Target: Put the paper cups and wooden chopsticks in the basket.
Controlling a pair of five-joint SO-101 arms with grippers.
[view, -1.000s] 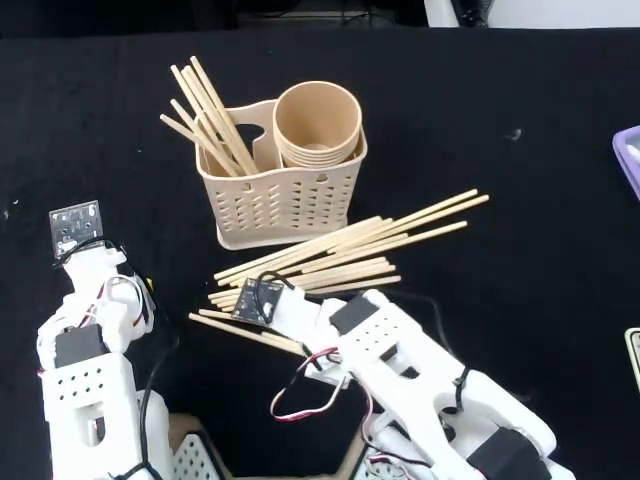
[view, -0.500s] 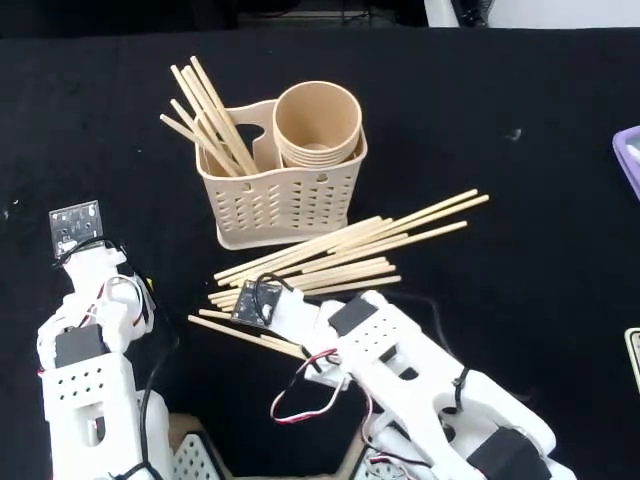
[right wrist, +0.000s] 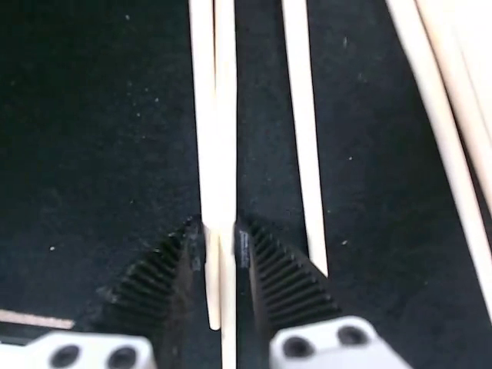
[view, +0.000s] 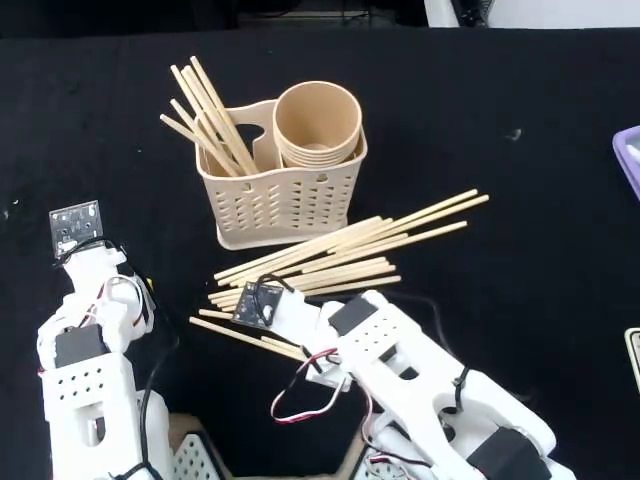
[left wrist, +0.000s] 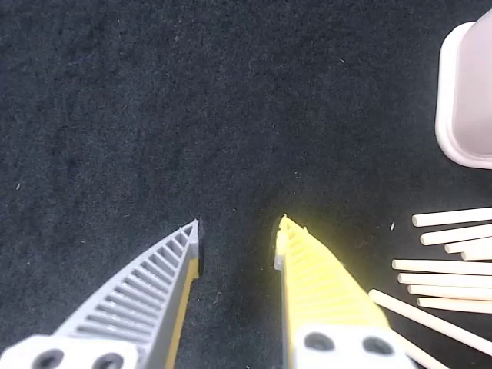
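A cream basket (view: 285, 205) stands at the back of the black cloth. It holds stacked paper cups (view: 317, 122) and several wooden chopsticks (view: 205, 110) leaning left. A loose pile of chopsticks (view: 350, 255) lies in front of it. My right gripper (right wrist: 219, 231) is low at the pile's near side, shut on a pair of chopsticks (right wrist: 215, 115) that point away from it; in the high view that pair (view: 235, 332) runs under the right arm (view: 380, 350). My left gripper (left wrist: 238, 227) hovers open over bare cloth, left of the chopstick ends (left wrist: 453, 261) and the basket's corner (left wrist: 465, 100).
A purple object (view: 628, 155) pokes in at the right edge, with a pale item (view: 635, 355) below it. Both arm bases stand at the near edge. Bare black cloth lies left of the basket and right of the pile.
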